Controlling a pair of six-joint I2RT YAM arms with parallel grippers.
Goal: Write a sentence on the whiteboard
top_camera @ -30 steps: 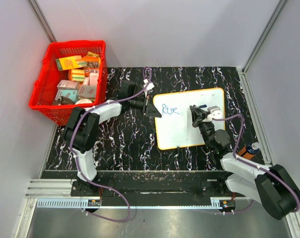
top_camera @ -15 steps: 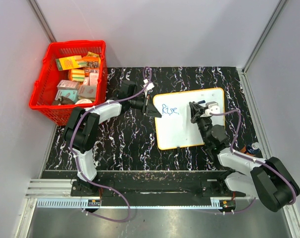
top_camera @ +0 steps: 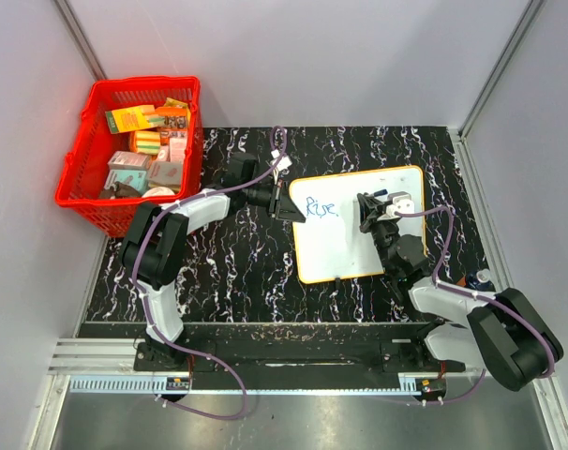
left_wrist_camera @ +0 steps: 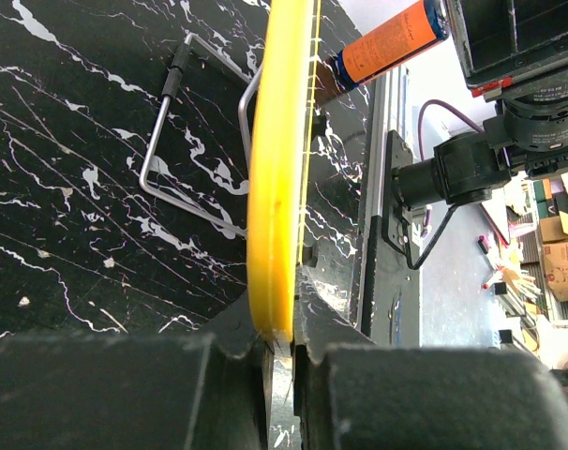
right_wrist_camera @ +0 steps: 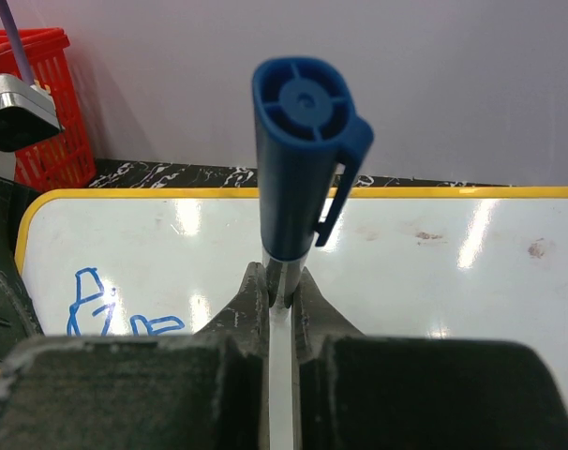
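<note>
From above, the whiteboard (top_camera: 345, 248) stands propped up on the dark veined worktop (top_camera: 228, 272), well right of the red basket (top_camera: 78, 187); my left jaws sit at its left edge and my right jaws are in front of its middle; the sentence (top_camera: 321, 207) so far is a single blue word near the top left corner, roughly "Rise".

From my left wrist, the left jaws are closed tight on the whiteboard's yellow rim (left_wrist_camera: 279, 169), seen edge-on, bracing it; a bent wire (left_wrist_camera: 200, 122) stand rests on the worktop just beside the rim.

From my right wrist, the right jaws are pinched shut on the marker (right_wrist_camera: 298, 159), blue back end towards the camera; its tip is hidden below, so I cannot tell whether it touches the whiteboard; the blue strokes (right_wrist_camera: 106, 309) show at lower left.

I judge the task barely begun: one word is down; the rest remains, with bare whiteboard to the right and beneath.
</note>
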